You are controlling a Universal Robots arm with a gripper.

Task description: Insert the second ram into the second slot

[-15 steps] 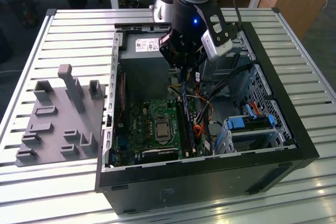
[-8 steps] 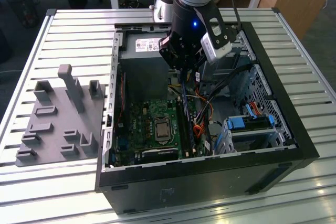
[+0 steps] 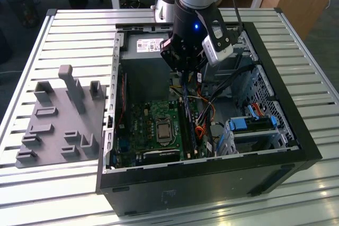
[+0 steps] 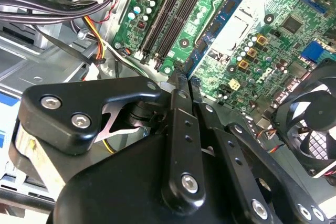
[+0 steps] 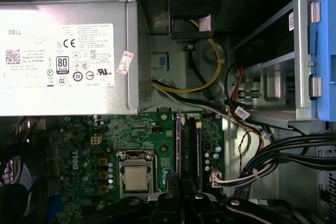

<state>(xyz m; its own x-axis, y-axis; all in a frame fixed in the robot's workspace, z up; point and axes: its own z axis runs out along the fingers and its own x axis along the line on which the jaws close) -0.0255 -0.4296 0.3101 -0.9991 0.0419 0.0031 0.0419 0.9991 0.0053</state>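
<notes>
My gripper (image 3: 186, 75) hangs inside the open computer case (image 3: 296, 130), above the green motherboard (image 3: 143, 125). Its black fingers (image 4: 178, 108) are pressed together on the second ram (image 4: 211, 31), a thin blue stick with black chips that reaches out past the fingertips. In the first wrist view the ram (image 5: 177, 145) is seen edge-on, just beside the long black memory slots (image 5: 192, 150), and the gripper (image 5: 176, 186) sits at its near end. The slots (image 4: 168, 19) run side by side on the board. The stick is held off the board, apart from the slots. Which one is the second slot I cannot tell.
A silver power supply (image 5: 63, 56) fills the case's far end. The processor socket (image 5: 135, 178) lies beside the slots. Cable bundles (image 5: 273, 156) and a blue-trimmed drive bay (image 3: 249, 124) crowd the exterior view's right. A black fan (image 4: 315, 129) is nearby. A grey fixture (image 3: 63, 120) lies outside the case.
</notes>
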